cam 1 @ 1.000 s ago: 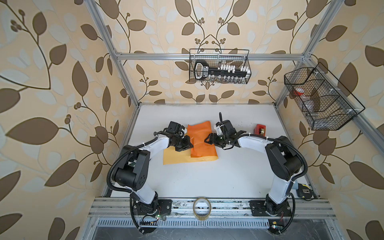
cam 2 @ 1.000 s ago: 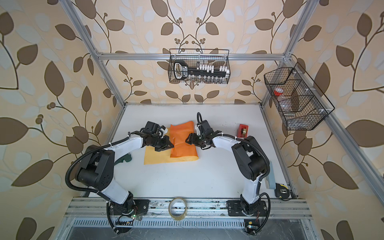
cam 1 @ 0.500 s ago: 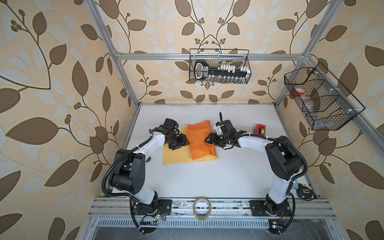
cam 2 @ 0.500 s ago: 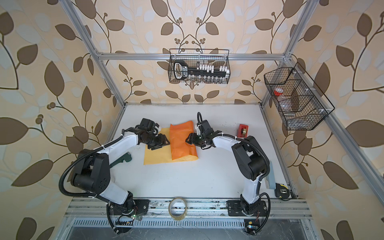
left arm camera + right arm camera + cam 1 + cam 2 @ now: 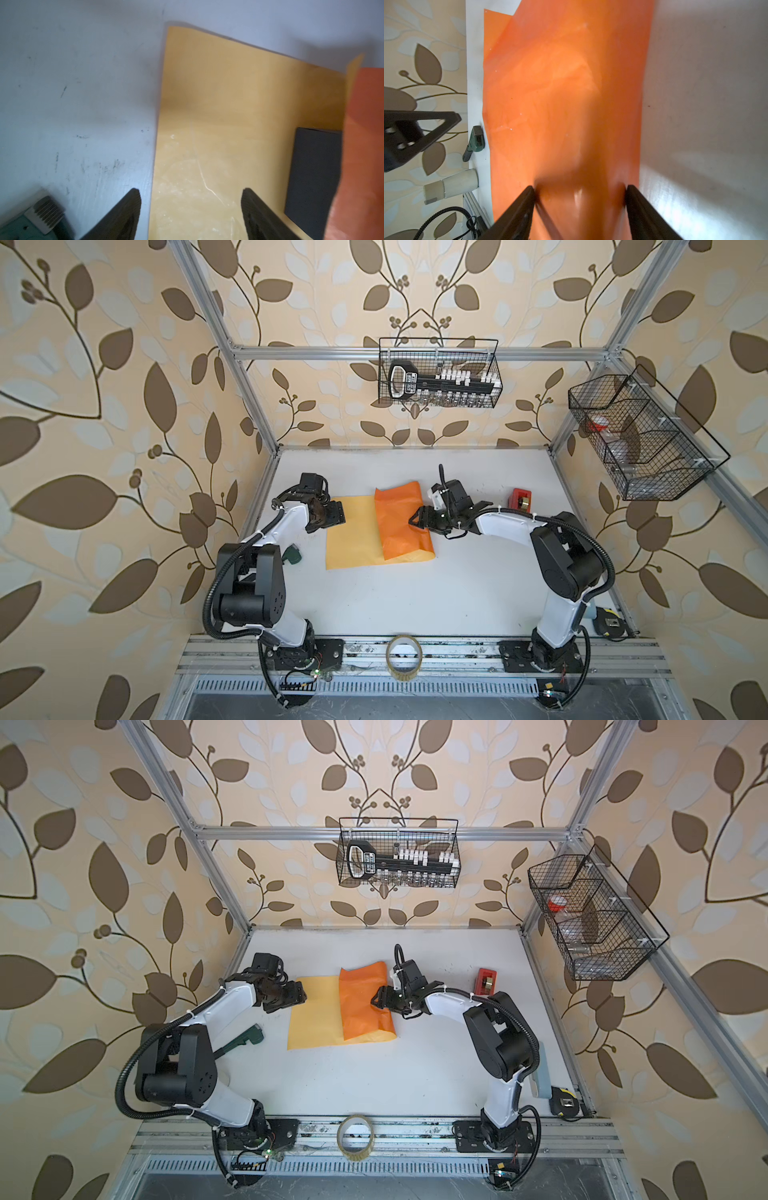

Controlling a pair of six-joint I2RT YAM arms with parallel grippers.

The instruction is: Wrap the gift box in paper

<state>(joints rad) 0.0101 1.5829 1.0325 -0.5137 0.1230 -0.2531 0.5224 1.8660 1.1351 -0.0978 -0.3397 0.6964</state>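
Observation:
The paper lies mid-table in both top views, its yellow-tan face (image 5: 353, 535) up on the left. An orange flap (image 5: 401, 522) is folded over on the right. The slate-blue gift box (image 5: 311, 174) shows only in the left wrist view, half under the orange flap. My left gripper (image 5: 332, 516) (image 5: 191, 193) is open and empty over the paper's left edge. My right gripper (image 5: 417, 523) (image 5: 579, 189) sits on the flap's right side. Its jaws stand wide, and both pads touch a paper-covered bulge where the box lies.
A red tape dispenser (image 5: 521, 498) stands at the back right. A clear tape roll (image 5: 404, 655) rests on the front rail. A green tool (image 5: 292, 553) lies by the left arm. Wire baskets hang on the back wall (image 5: 438, 377) and the right wall (image 5: 640, 439).
My left gripper opened, let go of the paper at the flap, and drew back left to the sheet's edge. The orange flap stays folded over. The right gripper has not moved.

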